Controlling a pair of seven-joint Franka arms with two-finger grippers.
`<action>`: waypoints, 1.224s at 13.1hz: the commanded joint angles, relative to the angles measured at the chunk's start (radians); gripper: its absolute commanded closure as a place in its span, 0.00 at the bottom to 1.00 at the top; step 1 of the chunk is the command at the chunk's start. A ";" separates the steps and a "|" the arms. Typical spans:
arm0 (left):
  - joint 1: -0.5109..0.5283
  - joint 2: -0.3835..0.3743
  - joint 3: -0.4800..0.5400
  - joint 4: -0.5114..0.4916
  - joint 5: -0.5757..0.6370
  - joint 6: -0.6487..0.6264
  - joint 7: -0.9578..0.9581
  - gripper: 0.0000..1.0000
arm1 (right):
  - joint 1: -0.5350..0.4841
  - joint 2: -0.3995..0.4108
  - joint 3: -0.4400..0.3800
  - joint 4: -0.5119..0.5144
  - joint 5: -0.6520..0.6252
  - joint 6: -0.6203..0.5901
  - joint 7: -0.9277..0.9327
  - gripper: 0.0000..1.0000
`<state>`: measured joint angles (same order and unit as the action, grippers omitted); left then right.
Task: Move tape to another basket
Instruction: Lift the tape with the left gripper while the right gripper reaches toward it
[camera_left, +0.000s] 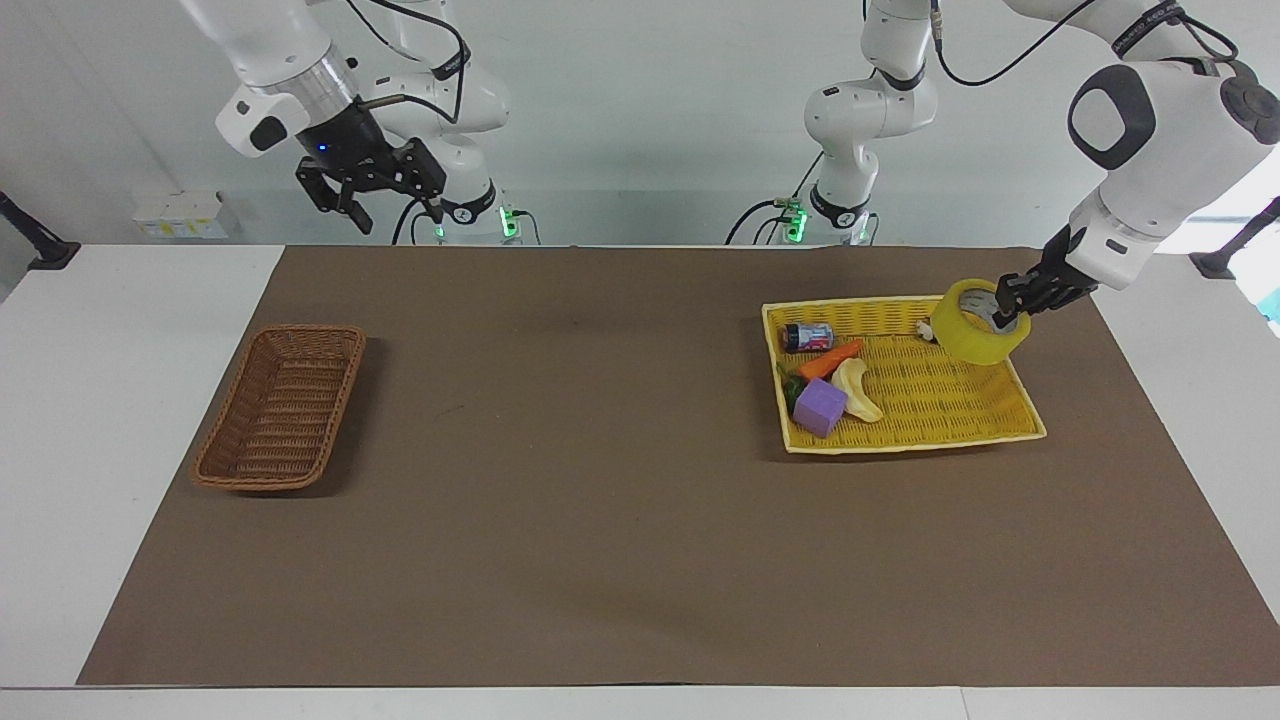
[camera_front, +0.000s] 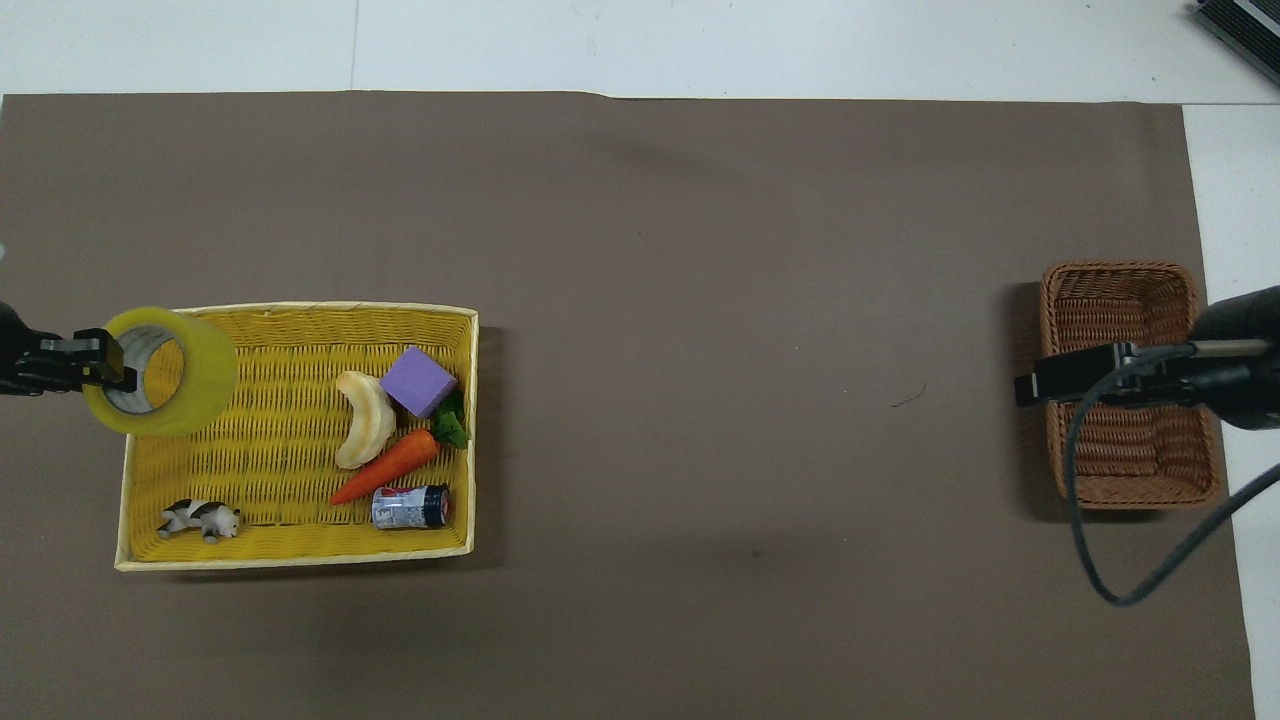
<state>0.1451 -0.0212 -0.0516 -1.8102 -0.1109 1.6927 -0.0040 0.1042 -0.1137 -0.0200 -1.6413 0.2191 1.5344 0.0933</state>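
The tape, a yellow roll with a grey core, hangs in my left gripper, which is shut on its wall. It is held in the air over the yellow tray's corner at the left arm's end. In the overhead view the tape and left gripper cover that tray's edge. The brown wicker basket stands at the right arm's end of the table and holds nothing. My right gripper is open and raised high; in the overhead view the right gripper covers part of the brown basket.
The yellow tray holds a purple cube, a banana piece, a carrot, a small can and a toy cow. A brown mat covers the table between the two baskets.
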 joint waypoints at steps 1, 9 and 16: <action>-0.038 -0.002 -0.039 0.061 -0.004 -0.051 -0.156 1.00 | 0.051 -0.006 -0.002 -0.040 0.080 0.110 0.051 0.00; -0.346 0.014 -0.102 0.144 0.020 -0.070 -0.663 1.00 | 0.132 0.009 -0.002 -0.151 0.371 0.271 0.200 0.00; -0.547 0.015 -0.116 0.158 -0.130 0.060 -0.893 1.00 | 0.209 -0.018 -0.002 -0.307 0.626 0.427 0.134 0.00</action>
<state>-0.3658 -0.0160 -0.1821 -1.6754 -0.2092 1.7175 -0.8779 0.3019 -0.0867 -0.0185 -1.8815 0.7996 1.9316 0.2531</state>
